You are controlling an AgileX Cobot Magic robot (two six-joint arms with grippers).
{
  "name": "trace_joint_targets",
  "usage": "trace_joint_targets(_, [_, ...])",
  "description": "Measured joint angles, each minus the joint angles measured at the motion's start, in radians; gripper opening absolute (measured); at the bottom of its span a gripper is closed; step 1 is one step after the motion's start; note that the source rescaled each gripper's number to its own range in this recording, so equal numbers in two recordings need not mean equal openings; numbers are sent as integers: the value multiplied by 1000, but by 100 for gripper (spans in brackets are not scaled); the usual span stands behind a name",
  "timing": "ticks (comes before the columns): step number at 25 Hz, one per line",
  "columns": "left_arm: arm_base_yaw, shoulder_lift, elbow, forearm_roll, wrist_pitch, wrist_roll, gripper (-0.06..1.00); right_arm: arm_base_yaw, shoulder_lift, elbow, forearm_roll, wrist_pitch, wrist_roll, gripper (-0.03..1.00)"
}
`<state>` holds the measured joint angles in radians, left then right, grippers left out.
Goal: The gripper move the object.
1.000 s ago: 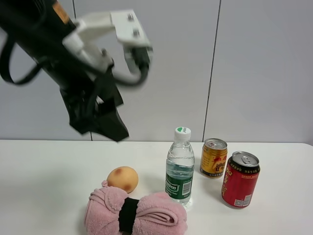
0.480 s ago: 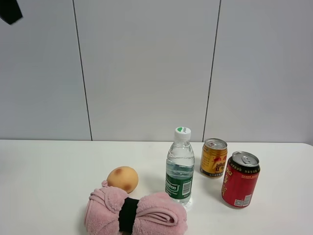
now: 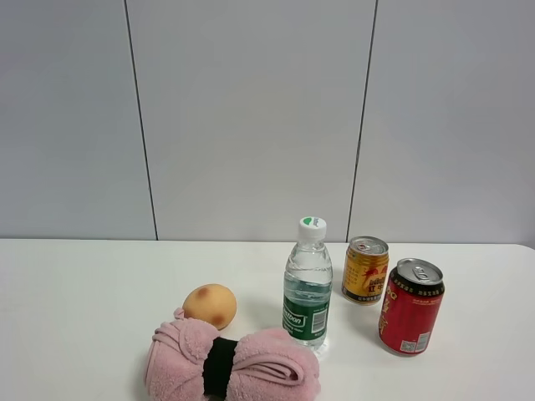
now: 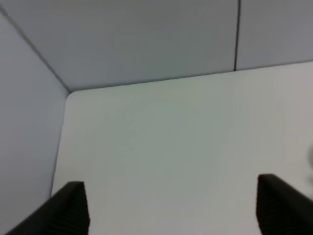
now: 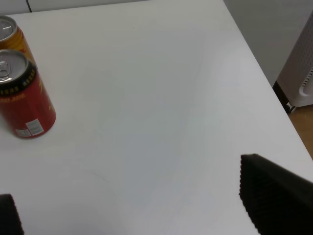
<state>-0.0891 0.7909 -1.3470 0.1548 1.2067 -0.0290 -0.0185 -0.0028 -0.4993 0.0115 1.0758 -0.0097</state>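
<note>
pink towel roll (image 3: 231, 365): black-banded, lying on white table (image 3: 75, 317) at front, touching peach-coloured ball (image 3: 210, 305), just beside water bottle (image 3: 308, 283). left gripper (image 4: 171, 205): fingers wide apart, holding nothing. right gripper (image 5: 129, 205): same, near red can (image 5: 23, 95).

Pink rolled towel (image 3: 232, 366), black-banded at its middle, lies lengthwise on the table's front.

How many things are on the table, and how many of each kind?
Cans: 2, a red can and a gold can
Water bottle: 1
Pink towel roll: 1
Tan ball: 1
Total: 5
</note>
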Motion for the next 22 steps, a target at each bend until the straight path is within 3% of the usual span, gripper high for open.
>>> trace_joint_targets(7, [55, -377, 341, -29, 9, -1, 61, 0, 0, 0, 0, 0, 0, 100])
trace_joint_targets(12, [55, -588, 562, -25, 18, -28, 69, 0, 0, 0, 0, 0, 0, 100])
trace_joint_targets(16, [55, -678, 655, -27, 18, -115, 71, 0, 0, 0, 0, 0, 0, 100])
trace_joint_targets(22, [57, -718, 771, -53, 15, -132, 71, 0, 0, 0, 0, 0, 0, 100])
